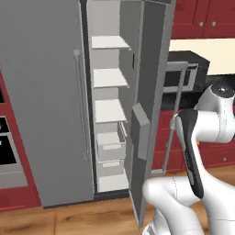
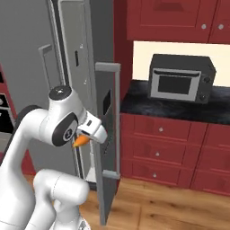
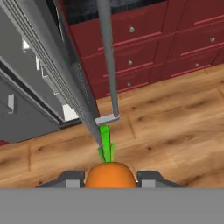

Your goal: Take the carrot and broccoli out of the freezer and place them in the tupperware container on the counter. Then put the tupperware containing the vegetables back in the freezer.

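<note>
I've got the gripper pinched on the carrot, one finger on each side of the orange body, green top pointing away from the hand toward the wooden floor. From the right base camera the carrot is just an orange tip poking out under the white hand, and I think the grip is near the thick end, though the fingers themselves are hidden there.

Right ahead of the hand is the edge of the open freezer door with its long bar handle running down almost to the carrot's leaves. Beyond that, red drawers and above them the counter with the microwave on it. I can't pick out the container from here.

My worry: the door sits between the hand and the counter. Swing across carelessly and the carrot or the wrist clips the door edge or the handle, and a small carrot held by two fingers could twist loose and drop to the floor.

The left base camera gives me what the others don't: the freezer interior, white shelves and lower drawers, and no broccoli that I can make out at this size. The hand camera alone gives the clearance to the handle.
</note>
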Robot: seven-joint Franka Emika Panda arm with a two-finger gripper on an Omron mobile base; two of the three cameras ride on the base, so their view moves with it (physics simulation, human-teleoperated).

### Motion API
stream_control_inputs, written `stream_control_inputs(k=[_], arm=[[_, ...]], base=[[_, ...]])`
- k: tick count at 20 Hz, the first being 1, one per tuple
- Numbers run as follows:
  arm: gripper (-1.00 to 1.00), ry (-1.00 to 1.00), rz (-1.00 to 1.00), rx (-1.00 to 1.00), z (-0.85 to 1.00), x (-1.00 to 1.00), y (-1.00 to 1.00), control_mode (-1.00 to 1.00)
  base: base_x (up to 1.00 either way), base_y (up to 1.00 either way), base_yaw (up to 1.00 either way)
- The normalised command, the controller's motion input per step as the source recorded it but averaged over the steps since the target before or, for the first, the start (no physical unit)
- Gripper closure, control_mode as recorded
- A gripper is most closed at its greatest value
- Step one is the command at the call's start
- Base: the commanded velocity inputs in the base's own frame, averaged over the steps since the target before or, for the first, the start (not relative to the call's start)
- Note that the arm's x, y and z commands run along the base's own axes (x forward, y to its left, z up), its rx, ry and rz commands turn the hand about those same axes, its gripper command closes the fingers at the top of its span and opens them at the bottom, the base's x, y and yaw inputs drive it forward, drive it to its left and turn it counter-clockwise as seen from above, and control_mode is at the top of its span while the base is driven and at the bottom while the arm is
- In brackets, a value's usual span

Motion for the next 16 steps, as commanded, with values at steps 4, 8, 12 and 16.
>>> stream_control_inputs(k=[4,8,12,16], arm=[[1.0,0.0,0.0,0.0,0.0,0.0,0.0,1.0],[1.0,0.0,0.0,0.0,0.0,0.0,0.0,1.0],[1.0,0.0,0.0,0.0,0.0,0.0,0.0,1.0],[1.0,0.0,0.0,0.0,0.0,0.0,0.0,1.0]], base=[[0.01,-1.0,-0.01],[0.32,-1.0,0.0],[0.71,-1.0,0.0],[0.86,-1.0,0.0]])
